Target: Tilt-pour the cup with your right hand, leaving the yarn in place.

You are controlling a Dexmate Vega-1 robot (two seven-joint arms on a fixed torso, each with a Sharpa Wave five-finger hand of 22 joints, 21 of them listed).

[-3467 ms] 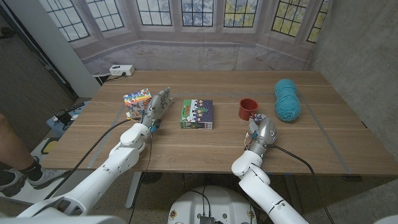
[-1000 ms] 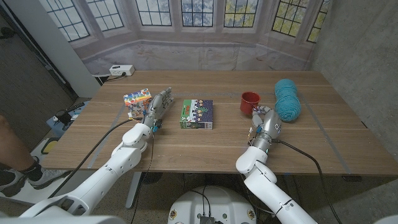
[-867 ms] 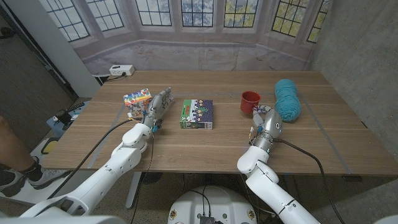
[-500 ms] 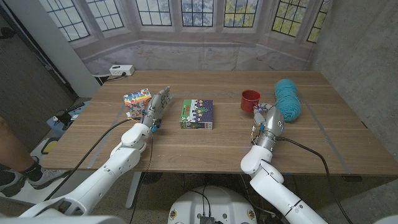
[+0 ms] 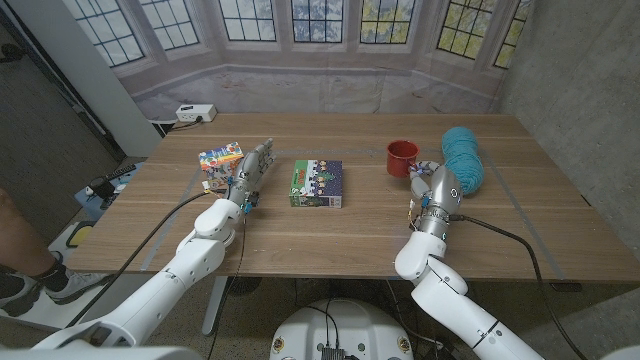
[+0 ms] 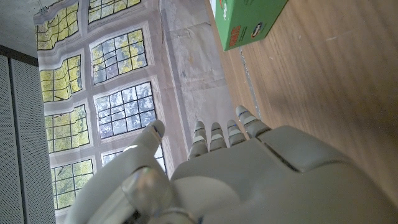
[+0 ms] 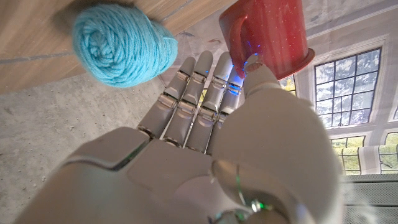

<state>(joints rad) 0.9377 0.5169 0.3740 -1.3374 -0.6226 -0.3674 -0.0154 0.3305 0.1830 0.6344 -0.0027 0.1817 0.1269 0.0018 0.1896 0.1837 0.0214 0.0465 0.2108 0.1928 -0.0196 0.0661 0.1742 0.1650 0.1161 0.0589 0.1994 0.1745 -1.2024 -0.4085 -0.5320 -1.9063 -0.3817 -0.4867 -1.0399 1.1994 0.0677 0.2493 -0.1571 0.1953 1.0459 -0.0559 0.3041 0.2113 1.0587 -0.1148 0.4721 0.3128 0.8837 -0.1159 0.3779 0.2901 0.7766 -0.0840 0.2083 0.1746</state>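
Note:
The red cup [image 5: 402, 157] is held upright above the table, right of the middle, and shows close up as the red cup [image 7: 267, 34] in the right wrist view. The teal yarn ball [image 5: 463, 158] lies just right of it, also seen as the yarn [image 7: 121, 46]. My right hand [image 5: 437, 186] reaches into the gap between them, fingers closed on the cup's handle. Its thumb tip [image 7: 252, 62] is at the cup's side by the handle. My left hand [image 5: 252, 172] hovers over the table's left part with fingers straight and nothing in them.
A green box [image 5: 317, 184] lies mid-table and shows as the green box [image 6: 245, 18] ahead of my left hand [image 6: 249, 174]. A small colourful box [image 5: 221, 160] sits left of that hand. A white power strip [image 5: 195, 113] lies past the far left corner.
My right hand has moved up, lifting the cup. The cup is now higher than 3.5 s ago. Yarn and left hand are unmoved.

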